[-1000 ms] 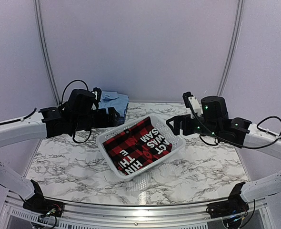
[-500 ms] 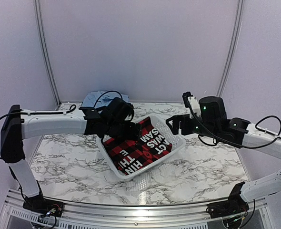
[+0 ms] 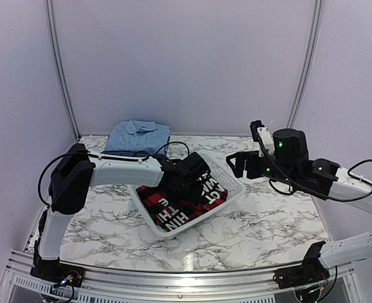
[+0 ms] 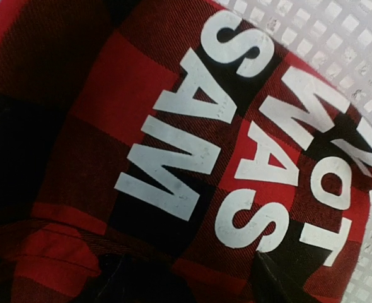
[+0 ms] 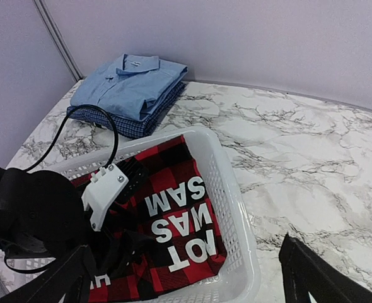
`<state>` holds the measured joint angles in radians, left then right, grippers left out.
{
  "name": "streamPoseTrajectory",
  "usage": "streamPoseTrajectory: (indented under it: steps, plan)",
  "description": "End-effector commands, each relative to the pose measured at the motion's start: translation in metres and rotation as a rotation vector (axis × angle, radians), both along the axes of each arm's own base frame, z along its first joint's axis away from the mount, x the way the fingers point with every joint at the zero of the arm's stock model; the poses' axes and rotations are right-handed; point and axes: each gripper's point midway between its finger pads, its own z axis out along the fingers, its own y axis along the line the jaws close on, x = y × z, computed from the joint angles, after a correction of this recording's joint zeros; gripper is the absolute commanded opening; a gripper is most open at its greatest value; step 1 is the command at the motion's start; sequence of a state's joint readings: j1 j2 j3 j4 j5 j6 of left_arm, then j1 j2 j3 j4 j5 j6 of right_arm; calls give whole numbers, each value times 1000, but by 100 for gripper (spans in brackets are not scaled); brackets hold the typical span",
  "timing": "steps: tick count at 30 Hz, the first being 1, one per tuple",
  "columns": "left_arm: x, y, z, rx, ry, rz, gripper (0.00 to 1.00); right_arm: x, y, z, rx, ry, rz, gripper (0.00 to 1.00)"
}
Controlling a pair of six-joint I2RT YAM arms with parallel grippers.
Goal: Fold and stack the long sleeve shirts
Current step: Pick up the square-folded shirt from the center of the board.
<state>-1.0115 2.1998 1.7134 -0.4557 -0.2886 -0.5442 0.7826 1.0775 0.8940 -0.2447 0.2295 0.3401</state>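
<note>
The plaid shirt (image 4: 173,126) lies crumpled in the basket (image 5: 235,208), directly beneath the left jaws, which stand partly apart astride a raised fold; it looks soft, light and likely to slump, so that fold seems the best hold; collar and sleeves are hidden. The right jaws gape wide and empty; beyond them the light blue shirt (image 5: 126,85) rests folded on the dark blue checked shirt (image 5: 145,123).

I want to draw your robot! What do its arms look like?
The left arm and right arm are white tubes joined by chunky black joints. Thin black cables loop along both. Tiny green lights glow on the right arm's black parts.
</note>
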Motion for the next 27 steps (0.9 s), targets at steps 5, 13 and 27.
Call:
streamPoseTrajectory:
  steps: [5,13,27]
  plan:
    - [3,0,-21,48,34,18,42,-6,-9,2,3,-13,-19,98]
    - [19,2,55,-4,-117,20,0,-6,-8,1,4,-10,-17,98]
    - [0,93,340,-336,-614,129,0,-5,-6,-8,-10,-1,-14,99]
